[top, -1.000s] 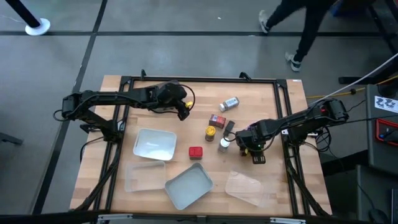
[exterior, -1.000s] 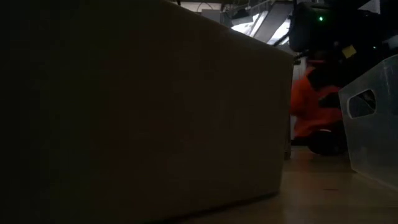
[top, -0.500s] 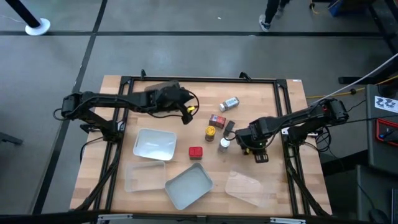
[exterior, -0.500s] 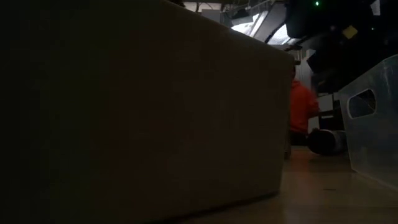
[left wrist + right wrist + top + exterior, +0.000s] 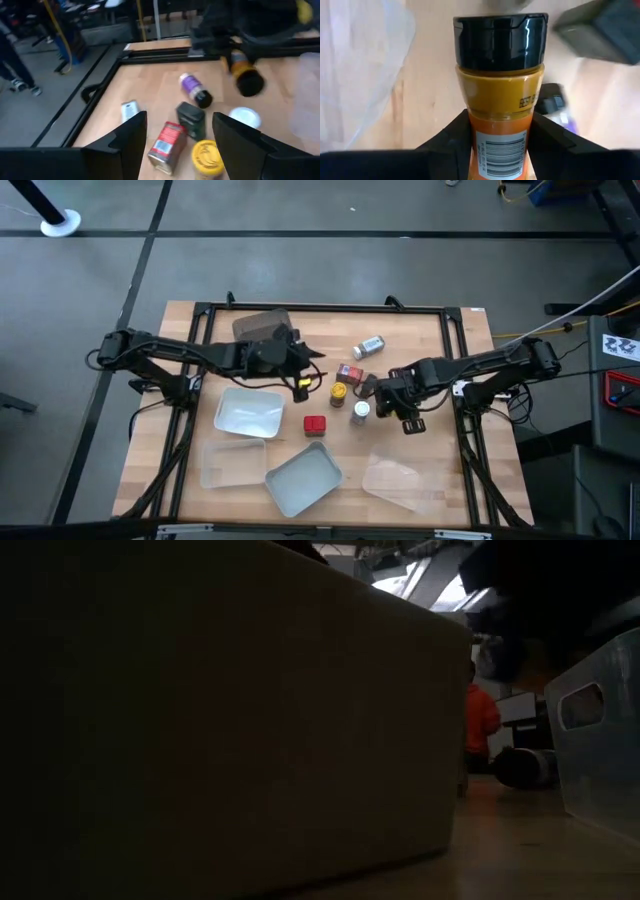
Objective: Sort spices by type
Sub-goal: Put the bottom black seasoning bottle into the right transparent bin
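Observation:
Spices stand clustered at mid-table: a red box (image 5: 349,373), a black box (image 5: 368,385), a yellow-lidded jar (image 5: 339,392) and a white-lidded jar (image 5: 360,411). A second red box (image 5: 315,424) sits nearer, and a pale jar (image 5: 369,346) lies on its side farther off. A purple-labelled jar (image 5: 195,91) also lies on its side. My left gripper (image 5: 300,378) is open and empty, just left of the cluster, and the boxes show between its fingers (image 5: 180,119). My right gripper (image 5: 381,391), at the cluster's right, is shut on a black-lidded orange spice jar (image 5: 500,85). My right gripper pinches the orange jar by its labelled lower body (image 5: 500,131) between the two fingers (image 5: 451,140), one on each side. The black lid end (image 5: 500,42) points away from the gripper. In the left wrist view the jar (image 5: 246,75) looks tilted and off the table.
A white tray (image 5: 248,412), a clear tray (image 5: 232,463), a grey tray (image 5: 303,478) and another clear tray (image 5: 390,480) line the near half. A brown tub (image 5: 262,323) sits at the far edge. A dark tray wall (image 5: 220,720) blocks most of the low view.
My left gripper has moved toward the near edge and rightward, closing on the spice cluster. My right gripper has carried the orange jar toward the table's left and slightly far, up to the cluster. A person behind the table has walked out of view.

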Robot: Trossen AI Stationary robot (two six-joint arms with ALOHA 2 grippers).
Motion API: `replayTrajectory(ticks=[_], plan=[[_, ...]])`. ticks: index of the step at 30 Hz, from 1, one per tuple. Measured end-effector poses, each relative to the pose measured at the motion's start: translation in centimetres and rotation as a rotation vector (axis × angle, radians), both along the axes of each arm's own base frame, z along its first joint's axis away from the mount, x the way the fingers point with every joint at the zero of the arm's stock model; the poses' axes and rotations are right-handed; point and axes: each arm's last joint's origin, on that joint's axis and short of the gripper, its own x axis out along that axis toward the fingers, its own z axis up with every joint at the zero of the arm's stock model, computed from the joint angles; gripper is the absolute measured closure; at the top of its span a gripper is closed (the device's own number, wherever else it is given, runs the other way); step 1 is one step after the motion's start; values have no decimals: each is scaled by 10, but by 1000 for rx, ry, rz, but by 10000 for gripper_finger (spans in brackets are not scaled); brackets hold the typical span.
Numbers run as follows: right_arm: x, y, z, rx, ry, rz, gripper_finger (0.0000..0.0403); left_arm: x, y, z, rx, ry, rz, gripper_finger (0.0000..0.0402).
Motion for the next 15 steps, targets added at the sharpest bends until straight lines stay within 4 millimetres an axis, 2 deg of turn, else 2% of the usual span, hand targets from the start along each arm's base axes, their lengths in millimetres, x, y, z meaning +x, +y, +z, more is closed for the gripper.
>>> replayTrajectory(ticks=[7, 15], plan=[[10, -1, 29, -62, -135, 31, 252, 6, -24, 3, -62, -85, -108, 192], [20, 0, 44, -88, -262, 47, 247, 26, -40, -12, -35, -126, -163, 192]])
